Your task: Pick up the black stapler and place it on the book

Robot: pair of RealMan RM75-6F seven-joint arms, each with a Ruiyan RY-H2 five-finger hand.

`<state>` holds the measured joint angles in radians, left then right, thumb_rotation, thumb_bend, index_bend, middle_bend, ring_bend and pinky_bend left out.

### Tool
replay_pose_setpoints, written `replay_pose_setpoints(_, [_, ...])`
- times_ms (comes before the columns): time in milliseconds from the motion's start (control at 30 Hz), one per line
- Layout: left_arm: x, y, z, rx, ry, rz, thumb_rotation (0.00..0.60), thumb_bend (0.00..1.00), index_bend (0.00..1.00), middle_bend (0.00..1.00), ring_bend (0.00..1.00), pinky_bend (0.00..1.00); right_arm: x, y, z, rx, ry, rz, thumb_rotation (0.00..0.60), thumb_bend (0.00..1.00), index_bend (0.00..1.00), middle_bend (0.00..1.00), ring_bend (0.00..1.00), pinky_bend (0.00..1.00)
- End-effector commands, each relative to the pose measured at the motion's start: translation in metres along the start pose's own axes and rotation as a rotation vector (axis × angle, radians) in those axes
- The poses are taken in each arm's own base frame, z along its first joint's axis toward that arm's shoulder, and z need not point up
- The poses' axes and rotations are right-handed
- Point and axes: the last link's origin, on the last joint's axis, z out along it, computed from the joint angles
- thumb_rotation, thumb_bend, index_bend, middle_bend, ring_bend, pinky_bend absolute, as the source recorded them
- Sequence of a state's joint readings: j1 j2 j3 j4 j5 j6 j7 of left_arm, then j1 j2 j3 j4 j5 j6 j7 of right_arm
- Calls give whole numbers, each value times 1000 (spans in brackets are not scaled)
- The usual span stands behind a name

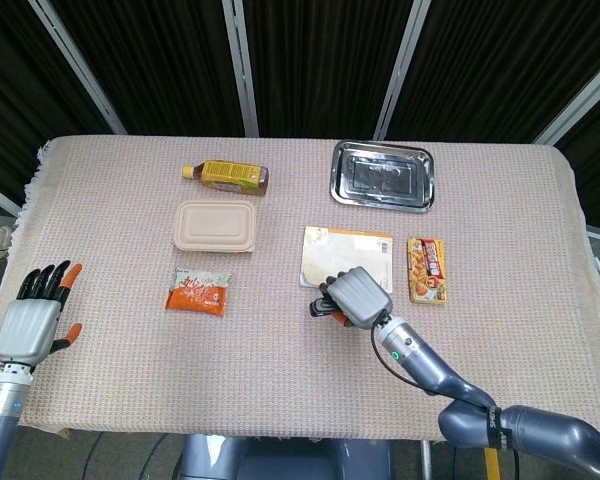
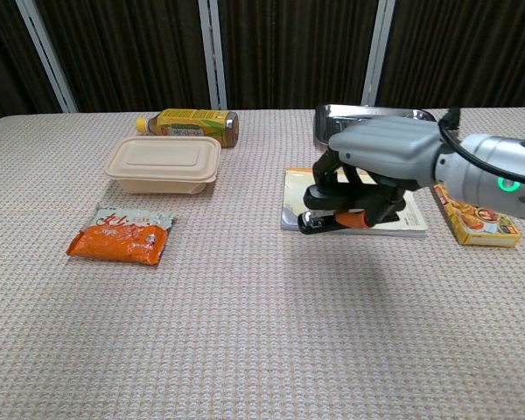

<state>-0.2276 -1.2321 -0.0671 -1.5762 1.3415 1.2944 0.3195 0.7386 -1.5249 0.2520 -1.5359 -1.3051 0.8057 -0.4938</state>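
My right hand (image 1: 355,296) (image 2: 381,166) grips the black stapler (image 2: 325,222) (image 1: 322,306), its fingers curled around it. Hand and stapler hang over the near left corner of the book (image 1: 352,250) (image 2: 332,191), a thin pale-covered book lying flat at the table's middle. I cannot tell whether the stapler touches the book. My left hand (image 1: 32,320) stays at the table's near left edge, fingers apart and holding nothing; the chest view does not show it.
A steel tray (image 1: 383,175) (image 2: 357,122) lies behind the book and a snack box (image 1: 427,269) (image 2: 481,219) to its right. A beige lidded container (image 1: 216,224) (image 2: 164,163), a bottle on its side (image 1: 225,176) (image 2: 191,124) and an orange packet (image 1: 198,293) (image 2: 120,236) occupy the left half.
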Motion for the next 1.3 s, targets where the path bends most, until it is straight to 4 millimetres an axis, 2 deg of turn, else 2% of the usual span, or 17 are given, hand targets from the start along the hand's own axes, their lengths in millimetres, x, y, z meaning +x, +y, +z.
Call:
replay_pose_setpoints(33, [-2,0,3,4,-9,7,600,296,0,0,0,66,5,-4,24,9,-7,-13,600,465,690,496,539,652])
replay_pose_setpoints(167, [-5,-1,5,17,-22,13,600,296,0,0,0,66,6,-1,46,3,-31,-5,600,466,692,496,540,652])
replay_pose_setpoints(333, [-9,-1,9,34,-31,28,600,297,0,0,0,66,7,12,74,-31,-53,-8,600,466,694,497,540,652])
replay_pose_setpoints(533, [-13,3,14,52,-42,43,600,298,0,0,0,66,14,34,91,-66,-61,-4,600,466,695,497,540,652])
replay_pose_setpoints(833, [-18,11,22,63,-62,59,600,299,0,0,0,66,22,66,96,-117,-47,43,600,465,695,498,540,652])
replay_pose_setpoints(1300, [-20,18,23,42,-70,70,600,299,0,0,0,66,-2,75,90,-116,-88,64,600,466,692,498,535,652])
